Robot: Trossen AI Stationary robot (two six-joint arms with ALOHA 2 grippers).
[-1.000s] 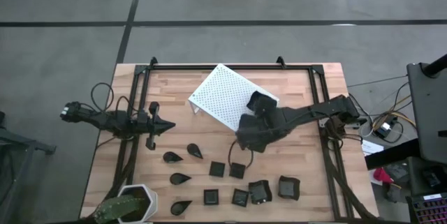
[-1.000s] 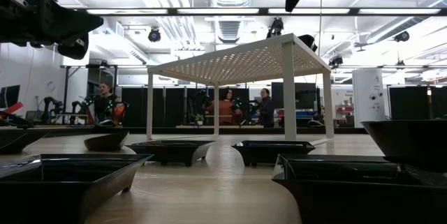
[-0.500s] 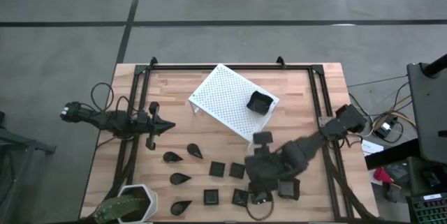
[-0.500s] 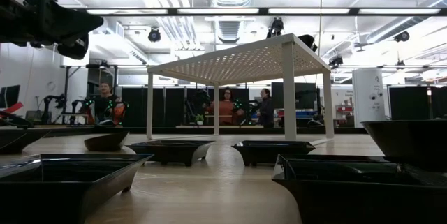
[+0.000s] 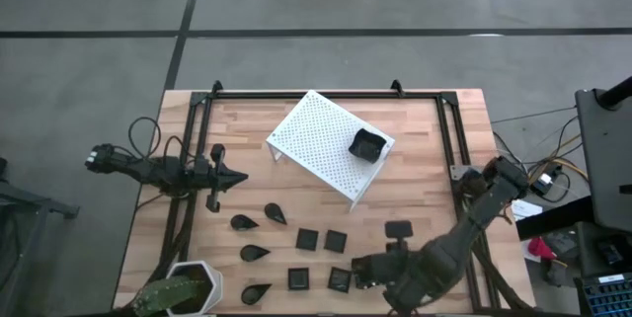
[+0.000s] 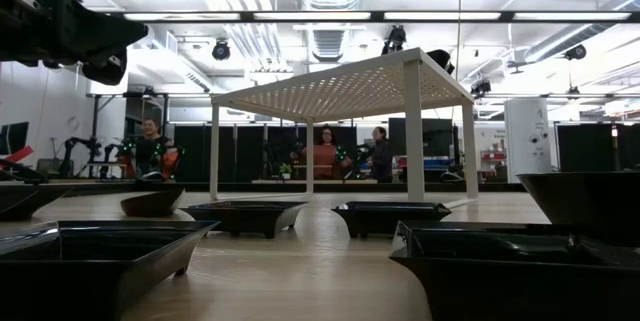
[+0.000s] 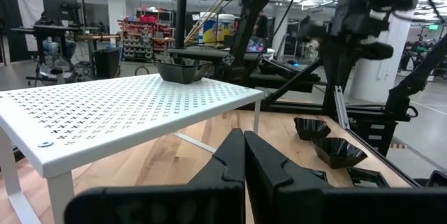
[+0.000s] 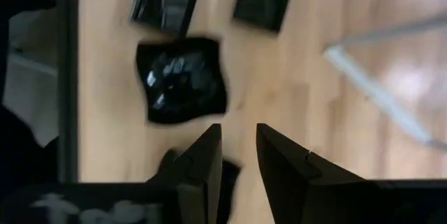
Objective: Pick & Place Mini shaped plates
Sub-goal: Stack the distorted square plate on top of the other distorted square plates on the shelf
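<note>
Several glossy black mini plates lie on the wooden table near its front edge: teardrops (image 5: 255,253), small flat squares (image 5: 307,240) and two wavy-rimmed squares (image 8: 183,79). Another wavy-rimmed plate (image 5: 367,144) rests on top of the white perforated rack (image 5: 321,139). My right gripper (image 5: 389,262) hangs over the front row of plates, fingers a little apart and empty (image 8: 239,147), with one wavy square just ahead of them. My left gripper (image 5: 235,177) is shut and empty at the table's left, pointing at the rack (image 7: 126,105).
A white hexagonal plant pot (image 5: 188,287) stands at the near left corner. A black frame (image 5: 449,119) runs round the table. The rack stands on thin legs (image 6: 414,131). People stand in the room beyond the table (image 6: 322,156).
My right gripper has swung from above the rack toward the table's near edge and now hangs over the front row of plates. The wavy-rimmed plate stays on the rack's right end, now uncovered.
</note>
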